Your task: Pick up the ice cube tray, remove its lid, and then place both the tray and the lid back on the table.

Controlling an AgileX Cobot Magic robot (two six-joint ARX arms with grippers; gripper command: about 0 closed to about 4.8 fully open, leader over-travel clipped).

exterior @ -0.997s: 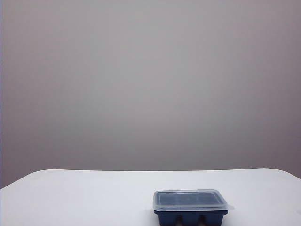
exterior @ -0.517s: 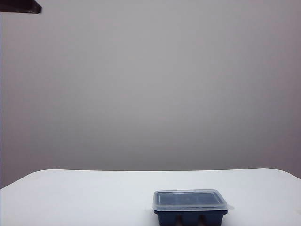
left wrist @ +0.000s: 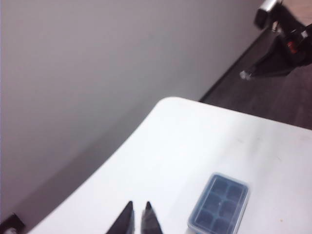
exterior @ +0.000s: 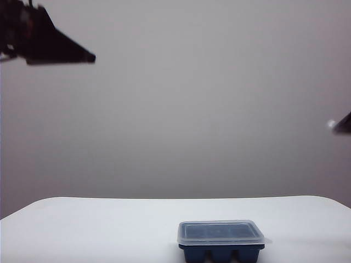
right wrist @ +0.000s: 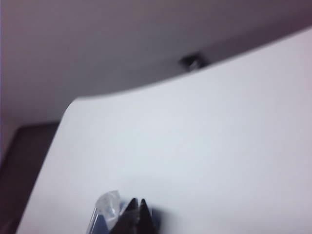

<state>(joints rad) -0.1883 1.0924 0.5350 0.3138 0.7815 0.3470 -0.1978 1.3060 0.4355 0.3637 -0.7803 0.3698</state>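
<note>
The dark navy ice cube tray [exterior: 221, 253] stands on the white table [exterior: 104, 230] at the front, right of centre, with the frosted clear lid [exterior: 220, 232] seated on it. My left gripper [exterior: 88, 56] hangs high at the upper left, far above the tray, shut and empty. Only the tip of my right gripper [exterior: 341, 124] shows, at the right edge and well above the table. In the left wrist view the shut left gripper [left wrist: 138, 208] points over the table beside the lidded tray [left wrist: 219, 204]. In the right wrist view the shut right gripper [right wrist: 138, 202] hovers over a tray corner, with a clear scrap stuck to its fingertip.
A plain grey wall [exterior: 192, 109] backs the table. The table's rounded far corners and edges show in every view, with dark floor [left wrist: 273, 97] beyond in the wrist views. My right arm [left wrist: 280, 58] shows in the left wrist view, past the table's corner.
Both arms have come into the exterior view. The left has swung down from the top left corner, and the right tip has appeared at the right edge. Tray and lid have not moved.
</note>
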